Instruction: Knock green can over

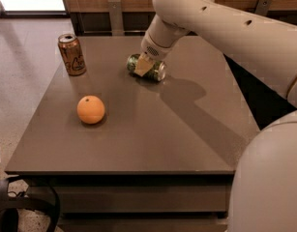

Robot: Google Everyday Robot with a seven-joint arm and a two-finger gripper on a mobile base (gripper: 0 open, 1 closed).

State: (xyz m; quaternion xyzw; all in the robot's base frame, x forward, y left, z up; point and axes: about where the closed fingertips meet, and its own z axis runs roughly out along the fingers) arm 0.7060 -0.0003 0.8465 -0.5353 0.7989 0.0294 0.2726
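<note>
The green can (156,70) lies on its side on the far middle of the brown table (138,129), its silver end to the right. My gripper (143,66) sits right over the can's middle, touching or just above it, reaching in from the upper right on the white arm (225,18). One pale fingertip (142,67) covers part of the can.
An orange-brown can (72,54) stands upright at the table's far left corner. An orange (91,109) sits left of centre. My white base (269,178) fills the lower right. Dark cabinets stand behind the table.
</note>
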